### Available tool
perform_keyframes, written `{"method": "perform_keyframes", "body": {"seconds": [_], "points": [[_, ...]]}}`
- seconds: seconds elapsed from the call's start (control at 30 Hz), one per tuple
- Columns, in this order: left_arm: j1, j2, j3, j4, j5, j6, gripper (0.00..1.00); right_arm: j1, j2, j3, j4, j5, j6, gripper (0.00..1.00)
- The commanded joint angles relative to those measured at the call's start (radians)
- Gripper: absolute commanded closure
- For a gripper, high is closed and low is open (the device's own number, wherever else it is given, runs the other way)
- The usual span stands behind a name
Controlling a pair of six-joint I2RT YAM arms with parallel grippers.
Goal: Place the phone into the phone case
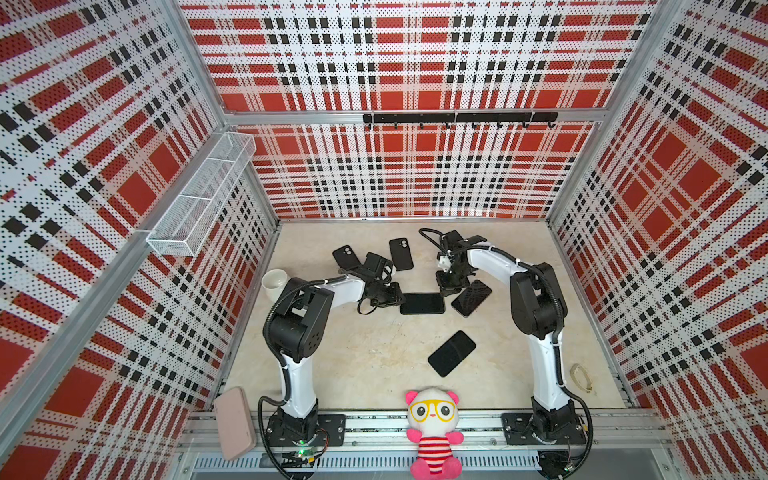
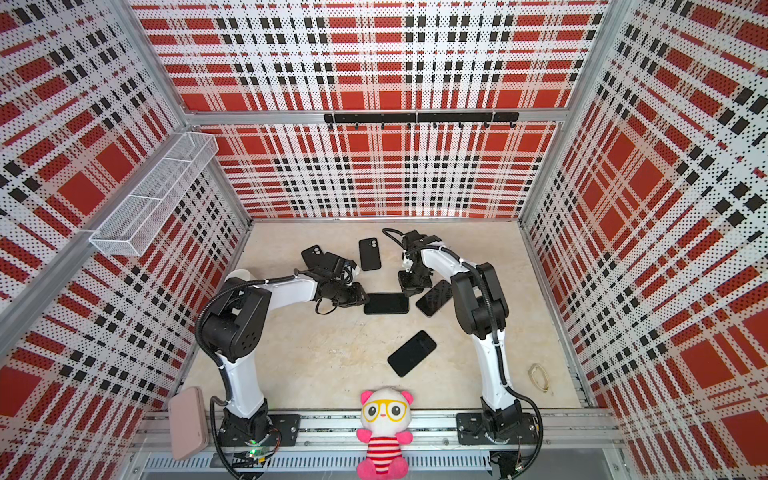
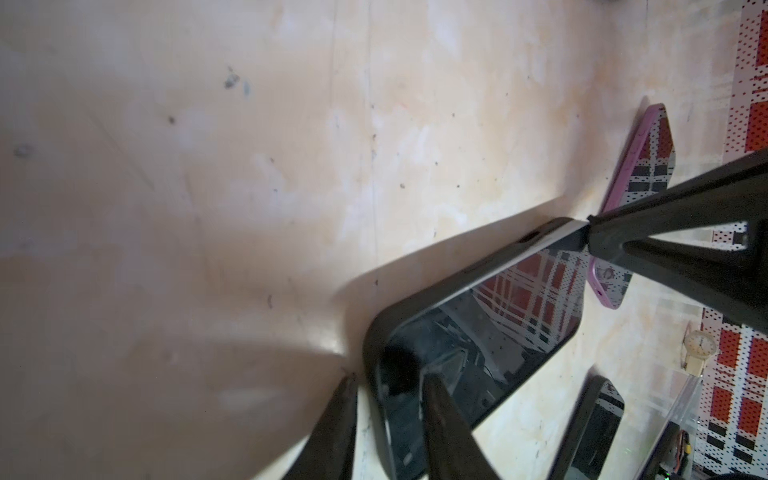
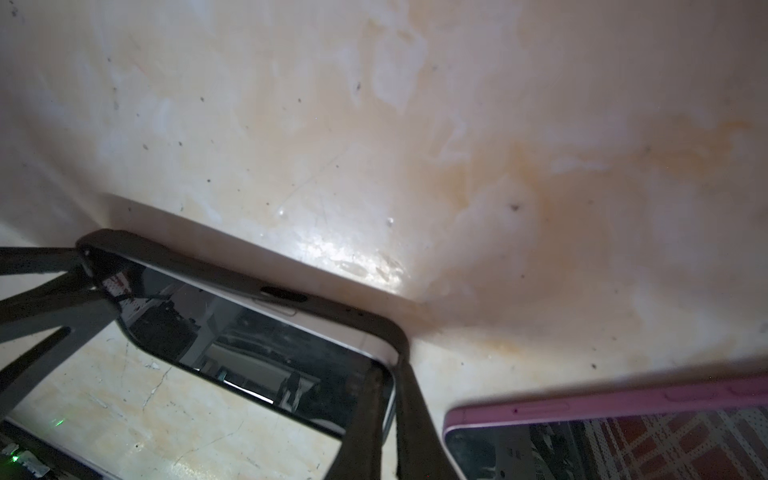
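The phone (image 1: 422, 303) lies screen up at the centre of the table (image 1: 353, 357), partly seated in the phone case (image 3: 374, 345). At 9 o'clock the fingers of my left gripper (image 3: 388, 378) straddle the rim, slightly apart; grip unclear. At 2 o'clock my right gripper (image 4: 390, 363) pinches the case corner.

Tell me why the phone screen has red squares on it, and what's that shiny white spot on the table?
Left wrist view: the glass of the phone mirrors the plaid wall, and the gripper fingers look blurry. Right wrist view: glare whitens the table beside the phone case, which casts a dark shadow. In both top views the wide lens bends the walls.
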Motion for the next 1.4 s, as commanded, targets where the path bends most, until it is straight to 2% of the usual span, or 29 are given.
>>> {"method": "perform_keyframes", "body": {"seconds": [0.0,0.33,0.4,0.53,0.63,0.73,0.83,0.87,1.0,1.13,1.23,1.37], "points": [[-0.018,0.043,0.015,-0.009,0.000,-0.002,0.69,0.054,0.129,-0.113,-0.060,0.064,0.022,0.90],[-0.022,0.051,0.019,-0.009,0.007,-0.004,0.69,0.119,0.225,-0.220,0.018,0.030,0.066,0.90],[-0.022,0.049,0.019,-0.012,-0.002,-0.001,0.69,0.121,0.198,-0.214,0.030,0.042,0.070,0.90],[-0.022,0.045,0.023,-0.020,-0.019,0.005,0.69,0.106,0.120,-0.124,-0.029,0.129,0.061,0.81],[-0.022,0.042,0.023,-0.021,-0.016,0.005,0.69,0.099,0.117,-0.073,-0.052,0.105,0.039,0.81],[-0.024,0.036,0.023,-0.024,-0.024,0.008,0.69,0.098,0.101,-0.091,0.004,-0.018,0.033,0.86],[-0.023,0.022,0.025,-0.032,-0.046,0.016,0.69,0.093,0.031,-0.093,0.008,0.013,0.038,0.84],[-0.022,0.015,0.027,-0.033,-0.051,0.018,0.69,0.086,-0.001,-0.094,0.010,0.014,0.035,0.81],[-0.006,-0.020,0.029,-0.035,-0.068,0.022,0.68,0.051,-0.146,-0.078,0.037,-0.044,-0.040,0.53],[0.027,-0.079,0.028,-0.039,-0.110,0.029,0.53,0.049,-0.243,-0.042,0.035,0.041,-0.221,0.15],[0.065,-0.129,0.024,-0.041,-0.142,0.030,0.46,0.049,-0.296,-0.092,0.096,0.051,-0.408,0.00],[0.117,-0.170,0.020,-0.044,-0.170,0.054,0.45,0.057,-0.311,-0.151,0.094,-0.029,-0.740,0.00]]}}
